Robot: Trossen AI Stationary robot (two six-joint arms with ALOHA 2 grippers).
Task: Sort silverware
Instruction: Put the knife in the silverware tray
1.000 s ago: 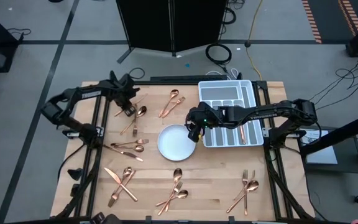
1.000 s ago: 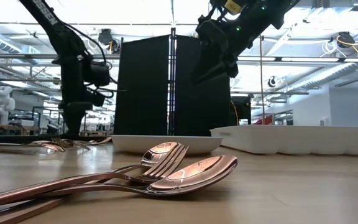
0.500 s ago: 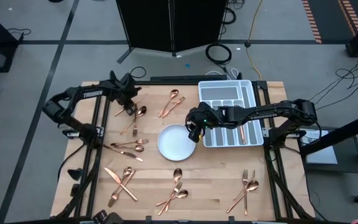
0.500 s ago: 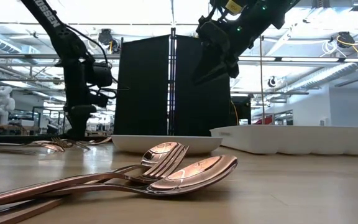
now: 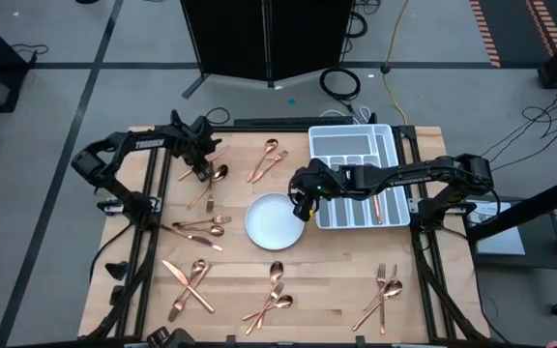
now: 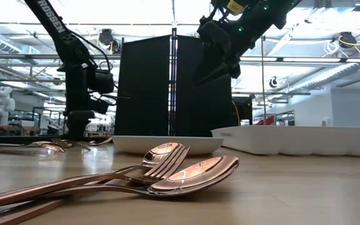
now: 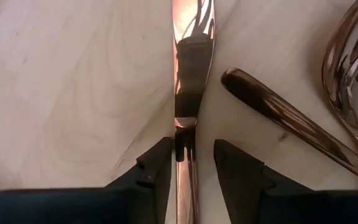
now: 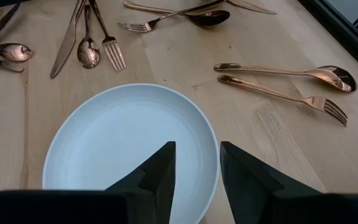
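We see the silverware (image 5: 206, 226), slim shiny rose-gold pieces, lying flat in small groups across the wooden table. A knife (image 7: 188, 74) and a spoon (image 5: 217, 176) lie at the far left. A pair (image 5: 267, 160) sits beside the far middle. Crossed pieces (image 5: 190, 286) lie near left, another cluster (image 5: 273, 295) near middle, forks and a spoon (image 5: 383, 295) near right. One piece (image 5: 376, 205) rests in the tray.

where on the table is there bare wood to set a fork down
Bare wood lies between the white plate and the fork and spoon pair at the near right, below the tray. The left side is crowded with silverware around the left hand.
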